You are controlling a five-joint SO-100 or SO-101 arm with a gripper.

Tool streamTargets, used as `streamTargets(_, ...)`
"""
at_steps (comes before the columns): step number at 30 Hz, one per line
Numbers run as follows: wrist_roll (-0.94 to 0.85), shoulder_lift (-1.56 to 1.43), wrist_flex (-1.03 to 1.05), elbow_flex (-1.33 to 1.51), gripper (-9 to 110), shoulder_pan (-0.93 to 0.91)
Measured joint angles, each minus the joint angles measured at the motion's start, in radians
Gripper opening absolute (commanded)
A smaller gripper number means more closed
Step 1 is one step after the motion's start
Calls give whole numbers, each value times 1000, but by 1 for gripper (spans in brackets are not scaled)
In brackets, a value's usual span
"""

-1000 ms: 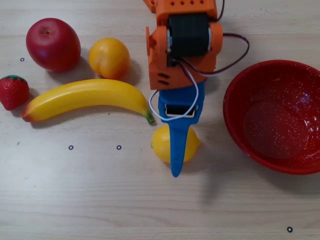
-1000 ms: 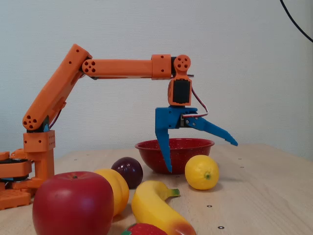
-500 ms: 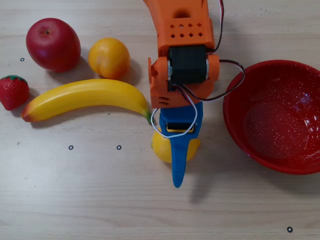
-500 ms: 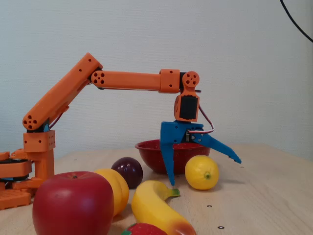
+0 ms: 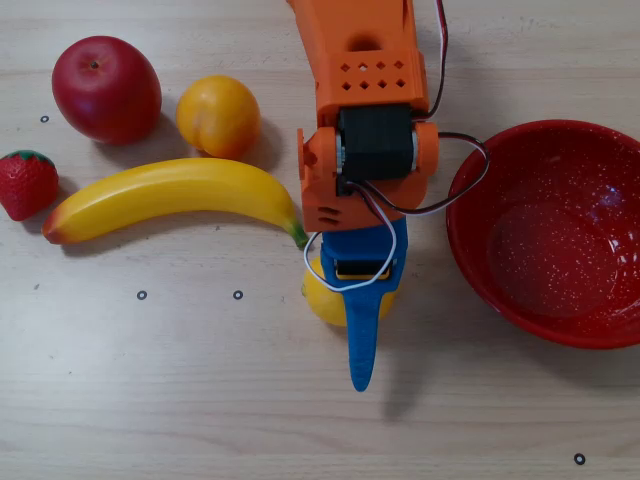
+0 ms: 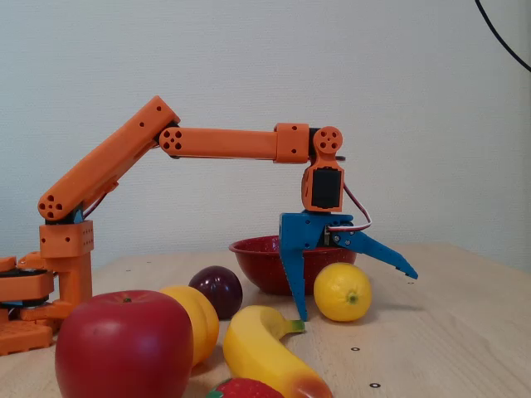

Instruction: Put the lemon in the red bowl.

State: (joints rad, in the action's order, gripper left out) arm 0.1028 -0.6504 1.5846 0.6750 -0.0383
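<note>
The lemon [image 5: 325, 297] lies on the wooden table just left of the red bowl [image 5: 560, 240] in the overhead view, and the blue jaw covers most of it. My gripper [image 5: 355, 325] is open and straddles the lemon. In the fixed view one blue finger [image 6: 297, 286] stands upright close by the lemon's [image 6: 342, 292] left side, its tip near the table. The other finger [image 6: 390, 257] slants out above and to the right of it. The gripper [image 6: 357, 295] holds nothing. The red bowl [image 6: 259, 257] sits behind the gripper there.
A banana [image 5: 170, 195] lies left of the lemon, its stem tip close to the gripper. An orange-tinted fruit [image 5: 218, 115], a red apple [image 5: 106, 88] and a strawberry [image 5: 27, 183] lie further left. A dark plum [image 6: 216, 290] shows in the fixed view. The arm's base [image 6: 50, 274] stands at the far left.
The arm has reached further out and lowered. The open gripper has come down around the lemon, its upright finger now almost at table level. The lemon has not moved.
</note>
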Motion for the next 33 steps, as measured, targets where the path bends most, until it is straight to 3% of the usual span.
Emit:
streamTargets(20, 0, 40, -11, -61, 63, 0)
streamTargets(33, -15, 40, 15, -61, 55, 0)
